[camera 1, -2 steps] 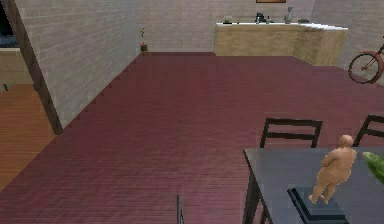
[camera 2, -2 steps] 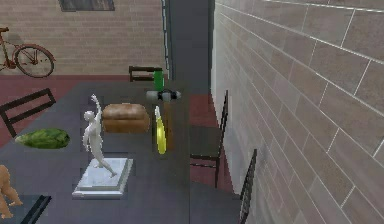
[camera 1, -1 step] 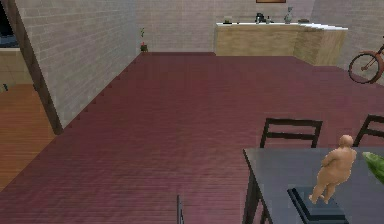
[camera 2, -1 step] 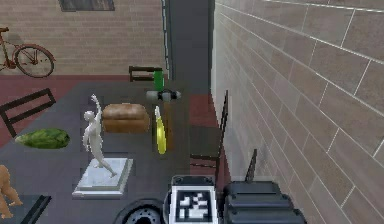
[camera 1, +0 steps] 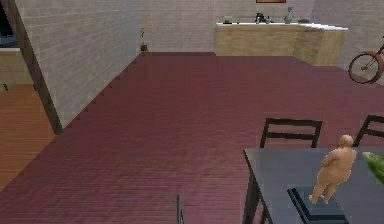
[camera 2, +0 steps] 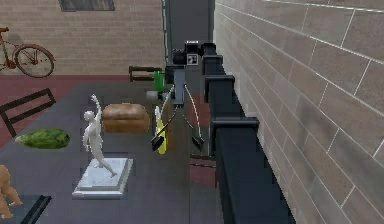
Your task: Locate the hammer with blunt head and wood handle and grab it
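Note:
My arm reaches out as a dark bar along the brick wall in the arm side view. The gripper sits at its far end, below two white marked squares. It hangs over the far part of a dark table. A yellow elongated thing lies on the table at the fingers. The gripper holds nothing. No shape here reads clearly as a hammer.
On the table stand a white statue, a brown loaf, a green leafy thing and an orange figure. Dark chairs line it. A bicycle and a far counter stand across open red floor.

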You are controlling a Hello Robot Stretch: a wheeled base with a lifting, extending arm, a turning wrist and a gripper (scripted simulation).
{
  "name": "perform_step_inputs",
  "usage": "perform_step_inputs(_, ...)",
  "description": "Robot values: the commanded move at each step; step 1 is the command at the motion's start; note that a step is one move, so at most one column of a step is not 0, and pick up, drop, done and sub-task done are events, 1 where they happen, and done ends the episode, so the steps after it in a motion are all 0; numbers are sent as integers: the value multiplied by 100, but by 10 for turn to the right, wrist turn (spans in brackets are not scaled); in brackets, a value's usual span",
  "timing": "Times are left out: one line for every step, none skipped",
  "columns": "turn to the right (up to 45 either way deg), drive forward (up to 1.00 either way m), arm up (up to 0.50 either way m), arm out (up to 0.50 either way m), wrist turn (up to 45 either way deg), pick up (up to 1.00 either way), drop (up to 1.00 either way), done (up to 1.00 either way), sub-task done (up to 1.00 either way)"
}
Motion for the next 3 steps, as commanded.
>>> perform_step_inputs(0,0,0,0,450,0,0,0,0)
perform_step_inputs(0,0,0,0,450,0,0,0,0)
perform_step_inputs(0,0,0,0,450,0,0,0,0)
